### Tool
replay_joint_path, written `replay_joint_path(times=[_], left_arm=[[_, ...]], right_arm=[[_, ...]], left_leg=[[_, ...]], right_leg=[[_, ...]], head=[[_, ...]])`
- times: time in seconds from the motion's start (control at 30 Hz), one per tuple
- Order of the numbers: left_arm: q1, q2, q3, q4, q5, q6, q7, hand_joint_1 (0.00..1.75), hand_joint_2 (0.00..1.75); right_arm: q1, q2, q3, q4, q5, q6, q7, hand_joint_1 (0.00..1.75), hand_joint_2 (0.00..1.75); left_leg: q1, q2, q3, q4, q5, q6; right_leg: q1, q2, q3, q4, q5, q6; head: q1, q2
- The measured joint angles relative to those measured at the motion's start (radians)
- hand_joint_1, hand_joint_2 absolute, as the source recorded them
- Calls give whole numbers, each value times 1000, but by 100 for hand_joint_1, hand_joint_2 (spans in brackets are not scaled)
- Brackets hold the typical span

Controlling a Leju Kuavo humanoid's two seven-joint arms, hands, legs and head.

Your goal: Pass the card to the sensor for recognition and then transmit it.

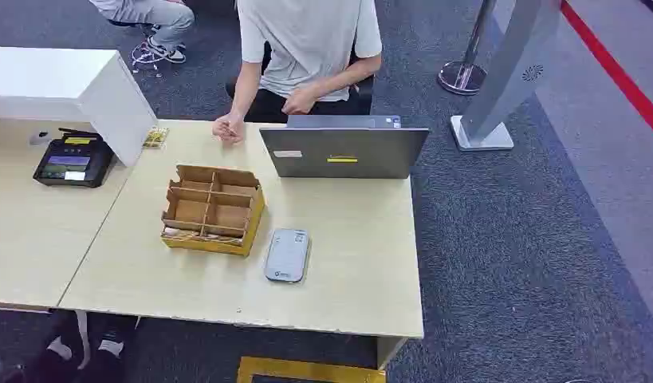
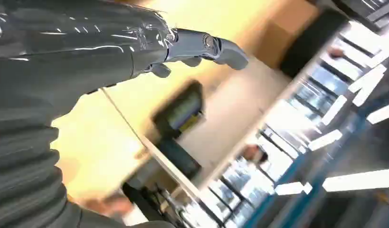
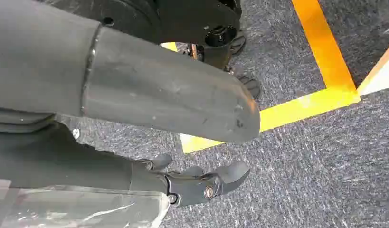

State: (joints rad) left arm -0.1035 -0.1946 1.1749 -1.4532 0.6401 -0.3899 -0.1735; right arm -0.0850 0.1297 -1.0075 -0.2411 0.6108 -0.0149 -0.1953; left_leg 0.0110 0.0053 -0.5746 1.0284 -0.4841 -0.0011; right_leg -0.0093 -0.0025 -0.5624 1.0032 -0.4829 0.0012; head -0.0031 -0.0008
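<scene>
Left robot hand (image 2: 202, 47): empty, fingers stretched out loosely apart, raised above the worktop (image 1: 347, 263) on my left wrist feed. That feed is blurred; I make out the black terminal (image 2: 178, 114) beyond the fingertips, nothing touching. Arm looks lifted and reaching over the left worktop, but it isn't in my head view yet.

Right robot hand (image 3: 202, 183): empty too, fingers lightly curled but apart, hanging at the robot's side over grey carpet (image 3: 325, 166) with yellow floor tape (image 3: 320, 47). Idle pose.

Task state, my read: nothing done yet. No card in either hand. Cards should be in the cardboard divider box (image 1: 214, 209), at about 9 o'clock from worktop centre; I see pale strips along its near compartments that may be cards, too small to confirm. The grey sensor pad (image 1: 288, 254) lies flat just beside the box at its 4 o'clock, nothing on it.

Remaining: pick a card from the box, present it over the sensor, then hand it on — presumably to the person (image 1: 307, 48) seated at 12 o'clock behind the laptop (image 1: 343, 152), whose hand rests on the worktop edge near 11 o'clock.

Black terminal sits at 9 o'clock on the adjoining worktop, well apart from the box. White box (image 1: 60, 80) stands behind it.
</scene>
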Motion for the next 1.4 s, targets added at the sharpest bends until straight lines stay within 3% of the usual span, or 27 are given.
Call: replay_joint_path(times=[0.13, 0.3, 0.57, 0.63, 0.7, 0.73, 0.77, 0.8, 0.83, 0.87, 0.9, 0.97, 1.07, 1.17, 1.4], left_arm=[[-61, 4, -2, -133, -28, 8, 17, 0, 175], [-133, 10, -62, -252, -211, 56, 14, 0, 175], [-165, 10, -127, -314, -237, 74, 1, 0, 175], [-172, 10, -143, -323, -335, 75, -20, 0, 175], [-194, 18, -200, -334, -594, 151, -77, 0, 175], [-202, 38, -271, -336, -793, 245, -104, 0, 175], [-214, 74, -353, -334, -1045, 344, -80, 0, 175], [-232, 113, -434, -317, -1327, 399, -10, 0, 175], [-262, 175, -528, -285, -1623, 398, 90, 0, 175], [-308, 230, -640, -224, -1985, 383, 237, 0, 175], [-359, 287, -757, -153, -2282, 381, 348, 0, 175], [-459, 351, -910, -10, -2275, 414, 462, 0, 175], [-563, 409, -1076, 148, -2253, 461, 510, 0, 175], [-637, 449, -1185, 259, -2221, 471, 538, 0, 175], [-708, 484, -1267, 386, -2214, 488, 541, 0, 175]], right_arm=[[-2, 0, 0, 0, 14, 0, 10, 0, 0], [-4, 0, 0, 1, 42, -2, 21, 0, 0], [-8, 0, 0, 4, 48, -2, 25, 0, 0], [-8, 0, 0, 5, 59, 2, 25, 0, 0], [-8, 0, 0, 6, 73, 11, 21, 0, 0], [-11, 0, 0, 6, 83, 16, 16, 0, 0], [-15, 2, 0, 6, 96, 22, 16, 0, 0], [-18, 2, 3, 6, 110, 27, 16, 0, 0], [-22, 3, 5, 7, 126, 32, 20, 0, 0], [-31, 5, 8, 7, 138, 33, 30, 0, 0], [-43, 8, 10, 8, 148, 35, 37, 0, 0], [-60, 16, 14, 9, 163, 35, 48, 0, 0], [-67, 25, 19, 10, 138, 63, 54, 0, 0], [-66, 32, 7, 12, 106, 93, 49, 0, 0], [-69, 32, 1, 12, 106, 92, 45, 0, 0]], left_leg=[[0, 0, 0, 0, 0, -1], [0, -1, 0, 0, 1, 0], [0, 0, 0, 0, 1, -1], [0, 0, 0, 1, 1, -1], [0, 0, 0, 1, 2, 0], [0, 0, 0, 1, 2, 0], [1, 0, 0, 2, 3, -2], [1, -1, -1, 2, 4, -1], [1, -3, -2, 2, 5, -1], [1, -6, -3, 2, 8, -2], [1, -6, -6, 2, 10, -3], [3, -4, -10, 2, 13, -5], [2, 0, -10, 2, 15, -5], [2, 3, -11, 2, 15, -5], [3, 3, -11, 2, 14, -6]], right_leg=[[0, 0, 0, 0, 1, -1], [0, -1, 0, 0, 1, -1], [0, 1, -1, 0, 1, -2], [0, 1, -2, 0, 1, -2], [0, 0, -3, 0, 1, -2], [0, 0, -4, 0, 2, -2], [0, 0, -5, 0, 2, -3], [1, -1, -5, 0, 3, -2], [1, -4, -5, 0, 3, -2], [2, -6, -5, 0, 5, -4], [2, -6, -6, 1, 8, -5], [3, -4, -10, 1, 13, -6], [3, 0, -12, 2, 15, -6], [3, 3, -13, 2, 16, -7], [3, 3, -14, 2, 15, -7]], head=[[0, 0], [0, 0], [0, 0], [-1, 0], [0, 0], [0, 0], [0, 0], [-1, 0], [0, 0], [0, 0], [0, 0], [-3, 0], [-1, 0], [-2, 0], [-1, 0]])
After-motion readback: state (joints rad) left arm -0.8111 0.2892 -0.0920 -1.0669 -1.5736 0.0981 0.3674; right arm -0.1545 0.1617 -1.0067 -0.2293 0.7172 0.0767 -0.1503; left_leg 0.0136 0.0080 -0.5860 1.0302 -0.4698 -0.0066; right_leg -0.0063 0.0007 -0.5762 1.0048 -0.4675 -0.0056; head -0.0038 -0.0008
